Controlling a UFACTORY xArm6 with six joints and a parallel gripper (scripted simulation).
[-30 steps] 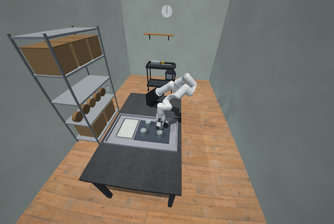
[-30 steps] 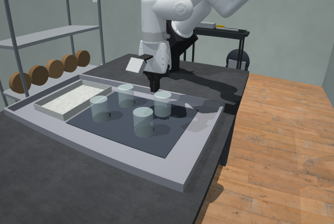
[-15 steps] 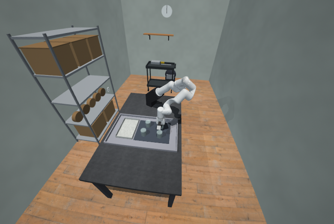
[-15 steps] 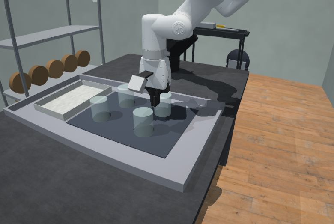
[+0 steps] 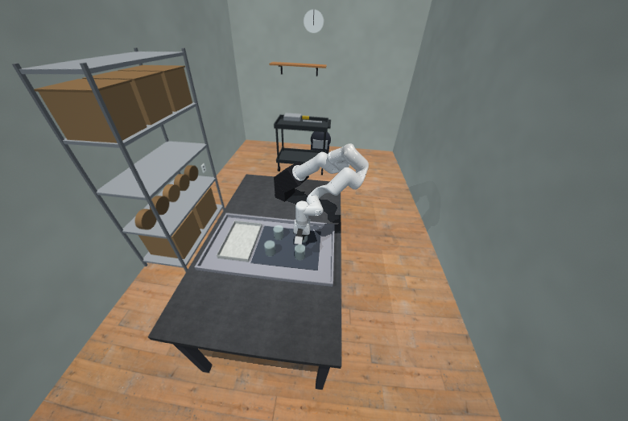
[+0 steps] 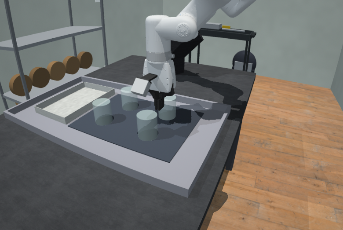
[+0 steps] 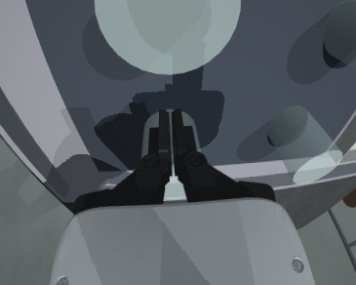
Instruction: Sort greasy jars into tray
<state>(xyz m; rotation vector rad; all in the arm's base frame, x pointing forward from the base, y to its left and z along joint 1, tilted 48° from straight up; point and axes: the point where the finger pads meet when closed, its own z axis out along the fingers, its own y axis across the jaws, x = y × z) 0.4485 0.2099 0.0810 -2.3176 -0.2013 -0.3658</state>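
Four clear glass jars stand mouth down on the dark drying mat (image 6: 119,135) (image 5: 281,261). These are a front left jar (image 6: 102,111) (image 5: 269,248) (image 7: 345,34), a back left jar (image 6: 129,98) (image 5: 278,232) (image 7: 299,142), a front right jar (image 6: 147,125) (image 5: 299,252) (image 7: 168,12) and a back right jar (image 6: 167,107). My gripper (image 6: 158,105) (image 7: 170,124) is shut and empty. It hangs low over the mat between the two right jars, just behind the front right one, with a small gap to it. The tray (image 6: 72,101) (image 5: 239,241) lies left of the mat and holds nothing.
Mat and tray lie on a grey steel top (image 6: 155,171) (image 5: 263,272) with raised edges, set on a dark table. The arm's black base (image 6: 183,55) stands behind it. A shelf rack (image 5: 126,162) stands left and a black cart (image 5: 302,139) at the back.
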